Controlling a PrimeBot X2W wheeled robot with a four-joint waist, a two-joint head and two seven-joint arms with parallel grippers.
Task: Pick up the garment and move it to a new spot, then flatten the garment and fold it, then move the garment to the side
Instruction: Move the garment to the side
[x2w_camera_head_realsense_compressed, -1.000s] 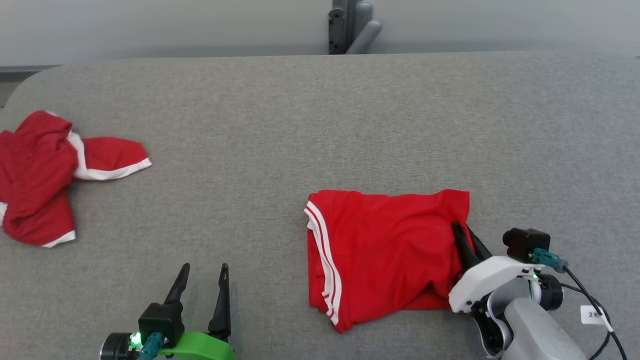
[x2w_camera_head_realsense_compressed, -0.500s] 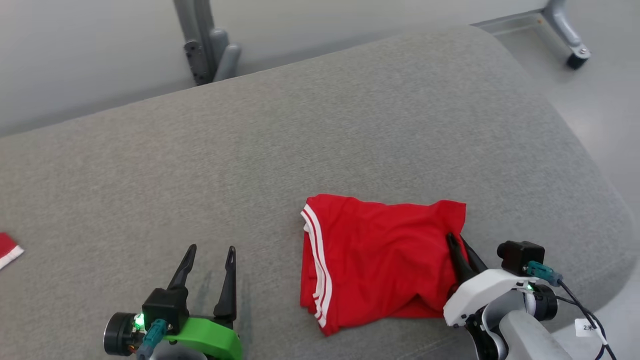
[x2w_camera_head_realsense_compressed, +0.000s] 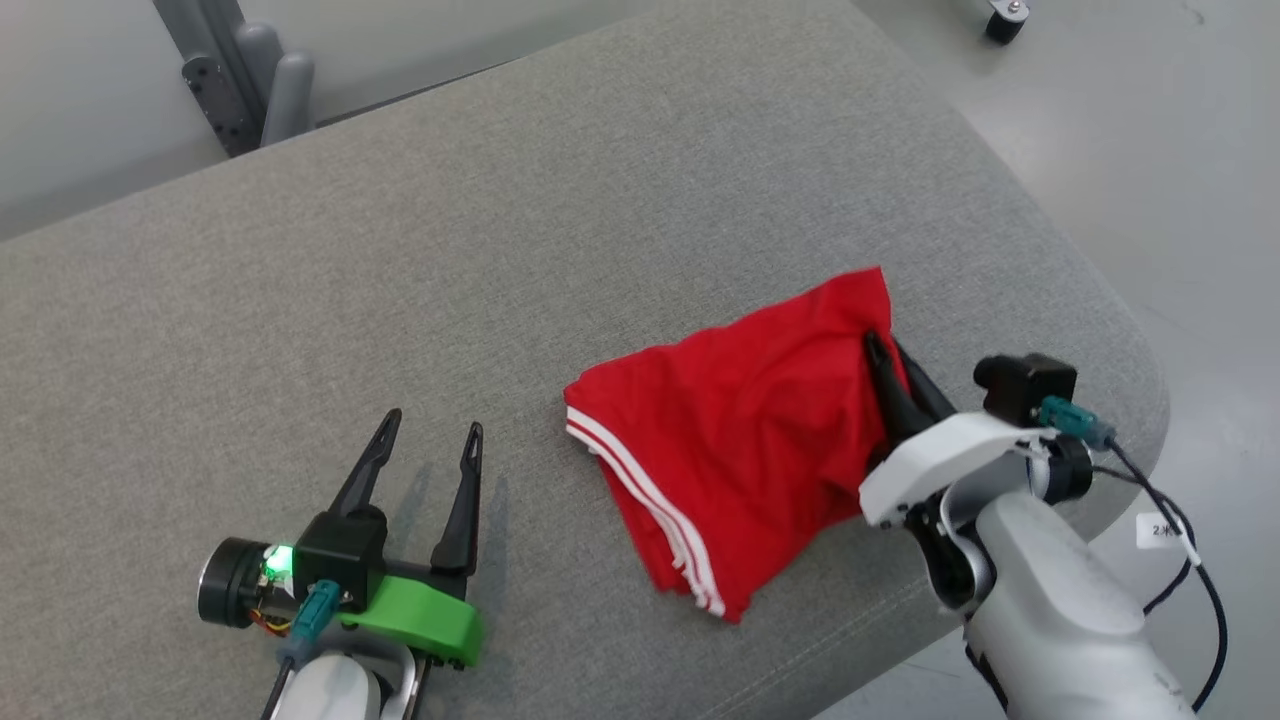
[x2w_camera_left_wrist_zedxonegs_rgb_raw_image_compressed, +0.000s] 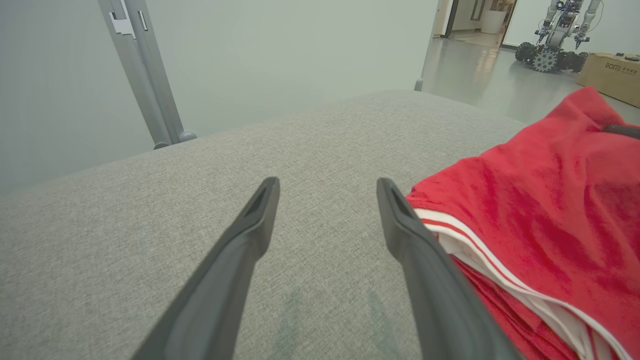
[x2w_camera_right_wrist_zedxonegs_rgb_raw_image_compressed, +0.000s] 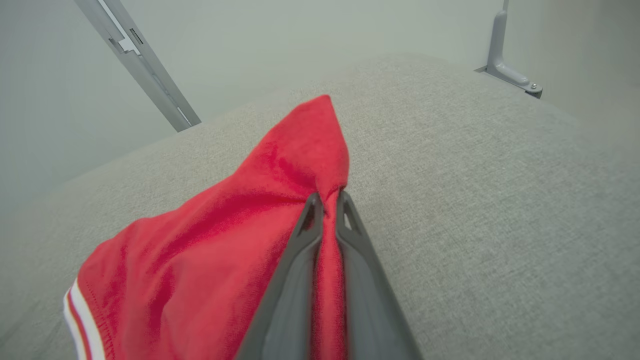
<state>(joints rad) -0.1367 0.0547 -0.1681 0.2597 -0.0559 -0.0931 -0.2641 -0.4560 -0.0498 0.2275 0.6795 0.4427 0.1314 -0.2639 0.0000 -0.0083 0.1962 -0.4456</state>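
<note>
Count: one red garment (x2w_camera_head_realsense_compressed: 740, 440), corner pinched tight in our right gripper (x2w_camera_head_realsense_compressed: 882, 342); our left gripper (x2w_camera_head_realsense_compressed: 435, 420) beside it spreads wide, empty.

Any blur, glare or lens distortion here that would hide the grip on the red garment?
Head view: soft even light, no glare, only faint shadows by the left gripper. Right wrist view: wide-angle stretch, yet the right gripper pinching the garment is sharp. Left wrist view: the near fingers loom large.
</note>
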